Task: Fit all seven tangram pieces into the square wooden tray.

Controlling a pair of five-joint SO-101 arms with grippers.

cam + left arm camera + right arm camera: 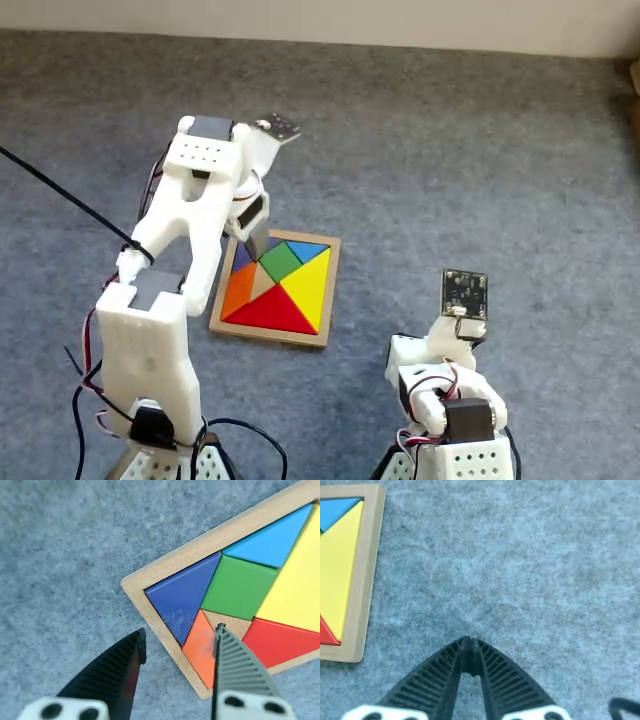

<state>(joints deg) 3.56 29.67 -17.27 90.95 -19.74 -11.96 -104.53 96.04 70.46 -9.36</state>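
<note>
The square wooden tray (331, 290) lies on the grey carpet and holds coloured tangram pieces. In the left wrist view I see a dark blue triangle (180, 596), a green square (240, 586), a light blue piece (272, 540), a yellow triangle (300, 590), a red triangle (285, 640) and an orange piece (199, 650). Between them is a small wood-coloured triangle (236, 625); I cannot tell if it is a piece or bare tray floor. My left gripper (179, 636) hangs open over the tray's corner by the orange piece. My right gripper (469, 647) is shut and holds nothing, over carpet beside the tray's edge (364, 580).
The left arm (170, 290) stretches along the tray's left side and covers part of it. The right arm (445, 400) is folded at the bottom right. Grey carpet (470, 160) spreads out on every side, with a pale wall strip at the far edge.
</note>
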